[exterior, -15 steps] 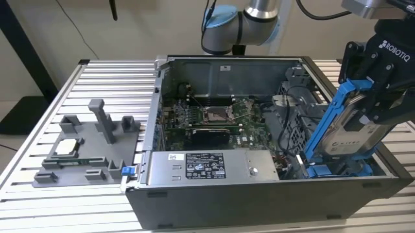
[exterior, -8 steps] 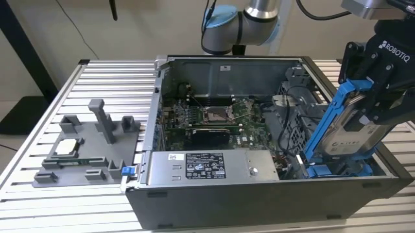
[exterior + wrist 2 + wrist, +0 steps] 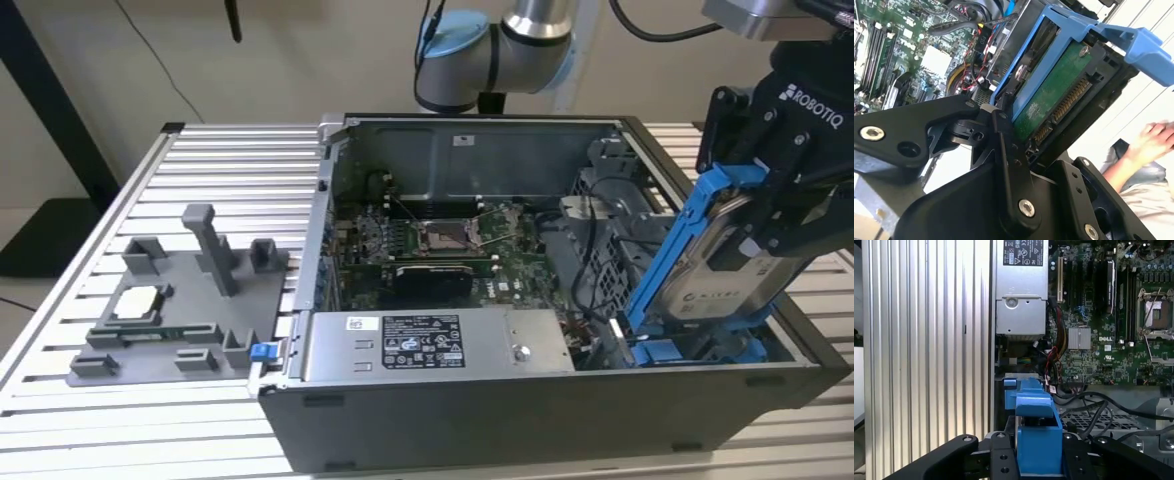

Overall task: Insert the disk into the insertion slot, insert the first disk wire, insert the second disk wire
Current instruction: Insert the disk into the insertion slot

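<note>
The claw (image 3: 771, 225) is closed tight around the disk (image 3: 705, 272), holding it steeply tilted in its blue carrier. Just beneath the claw lies the insertion slot (image 3: 694, 350), inside the open computer case (image 3: 534, 420), which stands on the slatted desk (image 3: 120, 430).

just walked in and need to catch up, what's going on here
The robot arm's tool is shut on the disk, which sits in its blue carrier. The disk is tilted steeply over the open case, at the exterior view's right end. Its lower end is close to the blue-railed slot, but it does not lie flat in it. In the second wrist view the disk's connector is bare, with no wire plugged in.
</note>
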Tool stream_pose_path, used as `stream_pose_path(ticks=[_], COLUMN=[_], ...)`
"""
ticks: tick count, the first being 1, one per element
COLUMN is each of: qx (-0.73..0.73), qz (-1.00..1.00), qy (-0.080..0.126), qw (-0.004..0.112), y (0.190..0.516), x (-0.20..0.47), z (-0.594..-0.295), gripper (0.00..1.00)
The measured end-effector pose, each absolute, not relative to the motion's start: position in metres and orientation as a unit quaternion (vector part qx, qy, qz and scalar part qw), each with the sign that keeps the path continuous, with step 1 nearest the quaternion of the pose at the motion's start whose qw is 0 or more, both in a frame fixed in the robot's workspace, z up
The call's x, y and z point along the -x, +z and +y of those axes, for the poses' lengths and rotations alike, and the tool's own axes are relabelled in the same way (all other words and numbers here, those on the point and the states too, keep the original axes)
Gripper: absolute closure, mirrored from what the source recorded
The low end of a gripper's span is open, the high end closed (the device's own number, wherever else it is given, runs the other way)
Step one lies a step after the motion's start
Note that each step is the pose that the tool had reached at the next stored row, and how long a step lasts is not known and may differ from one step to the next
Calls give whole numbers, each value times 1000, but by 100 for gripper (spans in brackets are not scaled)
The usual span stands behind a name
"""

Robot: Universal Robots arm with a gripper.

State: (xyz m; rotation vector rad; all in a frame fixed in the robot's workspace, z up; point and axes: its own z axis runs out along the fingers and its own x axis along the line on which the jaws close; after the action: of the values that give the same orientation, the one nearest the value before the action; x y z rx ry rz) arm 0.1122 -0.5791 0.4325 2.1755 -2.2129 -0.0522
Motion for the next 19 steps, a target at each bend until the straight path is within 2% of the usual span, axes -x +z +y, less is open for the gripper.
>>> stream_pose_path(ticks=[7, 19], qx=[-701, -711], qz=[-713, -703], qy=[-20, -26], qw=[17, 22], y=[425, 417], x=[-114, -121], z=[-579, -576], gripper=[100, 100])
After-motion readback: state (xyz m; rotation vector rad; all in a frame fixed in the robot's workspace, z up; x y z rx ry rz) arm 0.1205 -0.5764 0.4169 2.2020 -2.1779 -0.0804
